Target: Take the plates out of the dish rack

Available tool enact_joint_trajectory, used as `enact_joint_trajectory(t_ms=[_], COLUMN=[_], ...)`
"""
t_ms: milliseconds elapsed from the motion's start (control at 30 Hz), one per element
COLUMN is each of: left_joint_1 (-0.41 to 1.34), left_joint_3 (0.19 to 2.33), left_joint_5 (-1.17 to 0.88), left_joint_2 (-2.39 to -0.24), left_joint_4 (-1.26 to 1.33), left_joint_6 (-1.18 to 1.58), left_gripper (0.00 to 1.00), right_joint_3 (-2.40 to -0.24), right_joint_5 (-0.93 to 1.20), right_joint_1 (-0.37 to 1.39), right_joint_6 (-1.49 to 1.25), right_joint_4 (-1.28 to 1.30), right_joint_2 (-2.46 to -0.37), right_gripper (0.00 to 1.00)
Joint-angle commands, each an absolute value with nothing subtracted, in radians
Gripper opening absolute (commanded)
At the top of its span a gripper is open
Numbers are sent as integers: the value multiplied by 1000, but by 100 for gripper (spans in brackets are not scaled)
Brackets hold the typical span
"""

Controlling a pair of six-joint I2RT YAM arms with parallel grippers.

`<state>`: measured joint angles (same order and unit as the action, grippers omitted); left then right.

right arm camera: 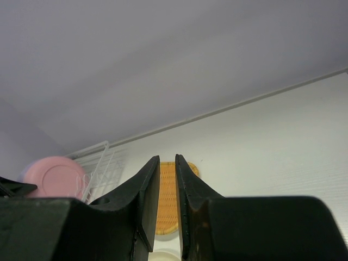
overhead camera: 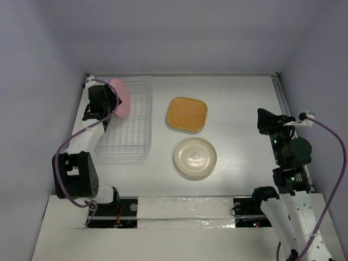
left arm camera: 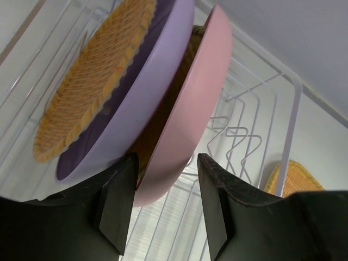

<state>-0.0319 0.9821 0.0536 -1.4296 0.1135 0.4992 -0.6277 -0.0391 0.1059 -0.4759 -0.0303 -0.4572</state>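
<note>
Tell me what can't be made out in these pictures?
Top view: the left hand covers the far corner of the dish rack; only the pink plate shows there.
Left wrist view: the purple plate and the woven orange plate run off the top edge.
Right wrist view: the fingers of the right hand hide most of the orange square plate.

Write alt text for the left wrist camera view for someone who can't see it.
The open left gripper straddles the lower rim of a pink plate standing in the clear dish rack, with a purple plate and a woven orange plate leaning close beside it.
</note>
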Motion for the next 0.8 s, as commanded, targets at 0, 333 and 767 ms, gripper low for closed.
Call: enact_joint_trajectory(t_ms=[0,333,767], left_joint_1=[-20,20,81], left_joint_3=[982,980,1074], left_joint_5=[11,-41,-25], left_joint_2=[-1384,-1356,-1469], left_joint_4=[213,259,203], left_joint_6=[500,480,446], left_gripper=[44,42,36], right_joint_3=[-661,-657,-657], right_joint_5=[-15,-11,-9], right_joint_1=[110,110,110], right_joint_6=[-476,-480,-479], right_joint_4=[-78,-81,-81], right_joint_2=[-463,-466,-466], right_gripper=[23,23,23])
